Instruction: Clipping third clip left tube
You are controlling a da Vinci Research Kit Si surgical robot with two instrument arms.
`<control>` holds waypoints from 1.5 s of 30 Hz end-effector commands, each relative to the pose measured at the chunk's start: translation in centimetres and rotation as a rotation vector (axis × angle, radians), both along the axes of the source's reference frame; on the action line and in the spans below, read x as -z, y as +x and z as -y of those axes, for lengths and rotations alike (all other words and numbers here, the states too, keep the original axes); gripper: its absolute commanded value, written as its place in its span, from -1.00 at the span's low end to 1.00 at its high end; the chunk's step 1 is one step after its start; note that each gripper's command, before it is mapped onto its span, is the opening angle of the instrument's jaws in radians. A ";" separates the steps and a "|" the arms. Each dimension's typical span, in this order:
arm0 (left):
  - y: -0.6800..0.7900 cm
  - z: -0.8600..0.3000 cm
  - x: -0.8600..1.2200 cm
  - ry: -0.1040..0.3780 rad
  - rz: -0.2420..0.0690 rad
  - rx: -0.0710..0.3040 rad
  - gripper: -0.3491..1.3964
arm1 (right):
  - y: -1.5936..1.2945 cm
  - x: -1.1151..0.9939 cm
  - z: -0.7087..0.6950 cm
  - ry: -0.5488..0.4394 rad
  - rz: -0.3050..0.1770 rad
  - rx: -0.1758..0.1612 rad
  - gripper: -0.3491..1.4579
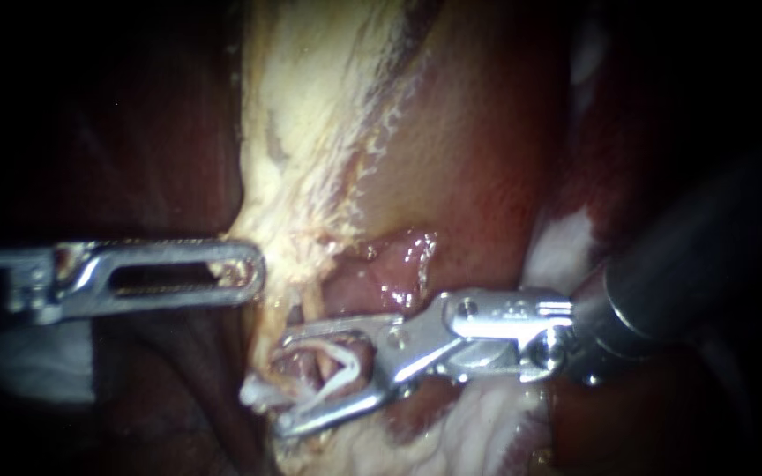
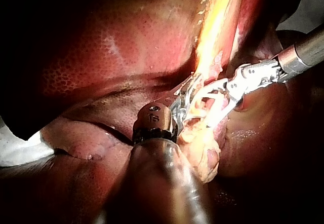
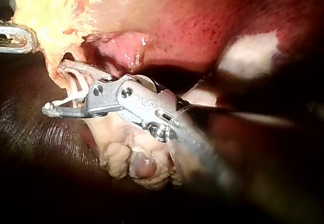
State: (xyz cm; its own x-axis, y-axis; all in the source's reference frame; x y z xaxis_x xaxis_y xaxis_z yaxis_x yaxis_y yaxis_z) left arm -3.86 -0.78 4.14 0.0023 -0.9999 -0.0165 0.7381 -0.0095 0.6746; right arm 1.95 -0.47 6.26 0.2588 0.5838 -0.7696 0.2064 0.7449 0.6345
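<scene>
- The left instrument [image 1: 253,269] comes in flat, its slotted claw narrow, with the two halves lying together.
- Its tip sits right at the fringe of the pale fatty tissue [image 1: 310,132]. That fringe pulls to a point there, so the claw looks to be pinching it, though the overlap is too small to be sure.
- The right instrument [image 1: 286,383] lies lower down, and its claw stands wide.
- Inside that claw is a white clip [image 1: 343,360], open in a V, with one leg against each half of the claw. The claw is holding the clip from both sides.
- The tube [image 1: 297,363] is a thin pinkish strand running down from the fatty tissue and passing between the clip's open legs. The clip straddles it and is not closed on it.
- From the right wrist camera, the right instrument [image 3: 54,87] shows the same spread, with white clip legs between the two tips and the fatty tissue just ahead of the upper one.
- Lumpy pale tissue [image 3: 131,158] hangs beneath that instrument.
- The liver [image 1: 478,176], dark red and smooth, lies behind everything, with a wet pink patch [image 1: 399,260] just beside the right instrument's hinge.
- The two instruments are apart, with the fatty strand between their tips.
</scene>
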 end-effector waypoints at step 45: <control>-0.01 0.00 0.02 0.000 -0.001 0.001 -1.00 | 0.13 0.17 0.06 0.111 -0.110 0.066 0.04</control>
State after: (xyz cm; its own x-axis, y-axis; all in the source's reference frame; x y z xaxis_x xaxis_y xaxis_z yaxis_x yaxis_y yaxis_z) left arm -3.86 -0.78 4.12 0.0015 -0.9999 -0.0161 0.7388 -0.0097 0.6739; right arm 2.11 -0.54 6.09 0.2136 0.6527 -0.7269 0.3288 0.6526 0.6826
